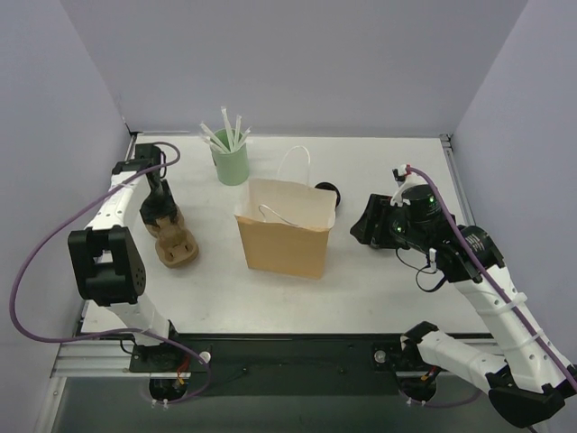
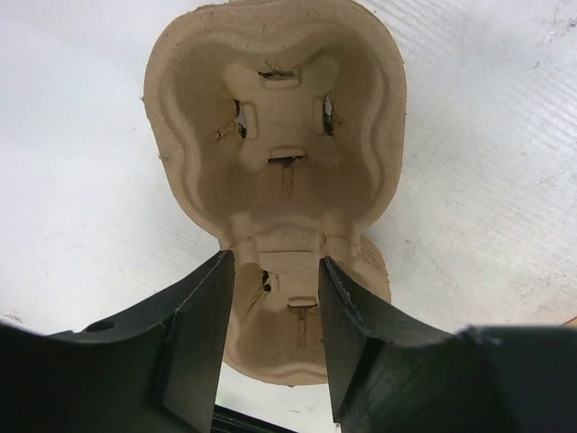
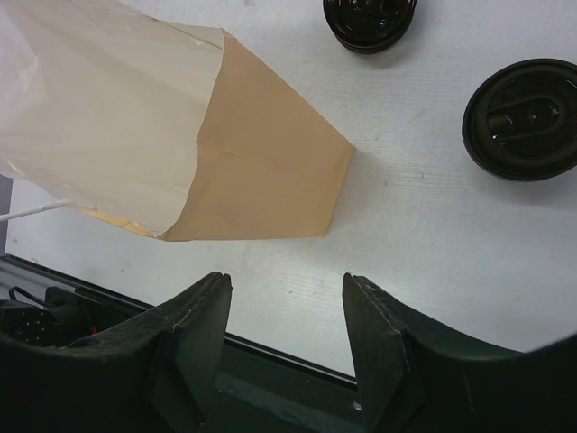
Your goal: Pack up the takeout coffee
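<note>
The takeout coffee shows as two black lidded cups in the right wrist view, one [image 3: 370, 23] at the top and one [image 3: 523, 117] at the right. From above, only one black cup [image 1: 326, 191] peeks out behind the brown paper bag [image 1: 284, 234]. The bag [image 3: 261, 162] stands upright with its mouth open. My right gripper [image 3: 287, 289] hovers open and holds nothing, right of the bag [image 1: 363, 230]. My left gripper [image 2: 275, 271] is open over the far pocket of the brown pulp cup carrier [image 2: 275, 117], which lies flat at the left [image 1: 178, 248].
A mint-green cup of white straws [image 1: 231, 164] stands at the back, left of the bag. Purple walls close in the table on three sides. The table's dark front rail [image 3: 297, 361] lies well in front of my right gripper.
</note>
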